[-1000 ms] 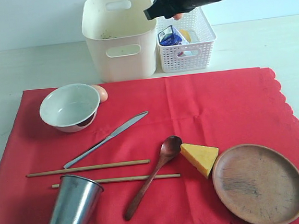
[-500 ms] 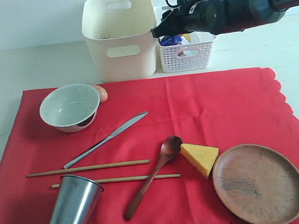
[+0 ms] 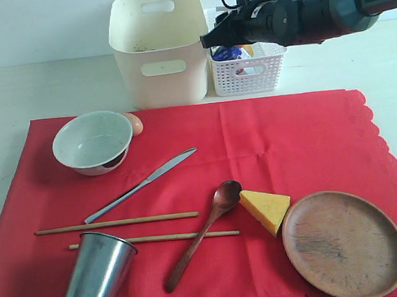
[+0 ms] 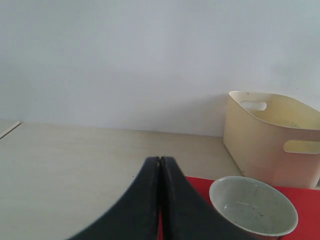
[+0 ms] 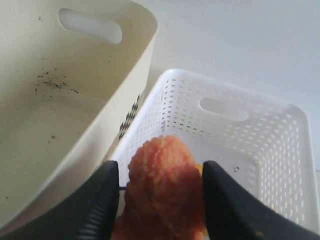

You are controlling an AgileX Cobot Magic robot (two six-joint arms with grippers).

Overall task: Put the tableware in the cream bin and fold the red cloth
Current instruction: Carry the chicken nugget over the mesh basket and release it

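Red cloth (image 3: pixel 289 147), scallop-edged, spread flat over a pale tabletop (image 3: pixel 33 90) before a plain white wall (image 4: pixel 150 60); exterior view. At 12 o'clock, just off the cloth's far edge, stands the cream bin (image 3: pixel 158 48); just beside it, at 1 o'clock, is a white lattice basket (image 3: pixel 248 78). All tableware lies on the cloth:
- pale bowl (image 3: pixel 92 140) at 10 o'clock
- table knife (image 3: pixel 142 184) slanting near centre
- two chopsticks (image 3: pixel 115 224) lying crosswise toward 8 o'clock
- steel cup (image 3: pixel 98 272) at 7 o'clock
- wooden spoon (image 3: pixel 202 231) at 6 o'clock, its bowl just beside a cheese wedge (image 3: pixel 265 207)
- round wooden plate (image 3: pixel 344 243) at 5 o'clock

The right gripper (image 3: pixel 210 38) reaches in from 2 o'clock and hangs above the line where bin and basket meet. Its wrist view shows two black fingers (image 5: pixel 102 200) set fairly wide, pinching a rough orange lump (image 5: pixel 162 185) over the basket. The left gripper (image 4: pixel 160 160), in its wrist view, has its fingers pressed together and holds nothing, with bowl and bin ahead of it.
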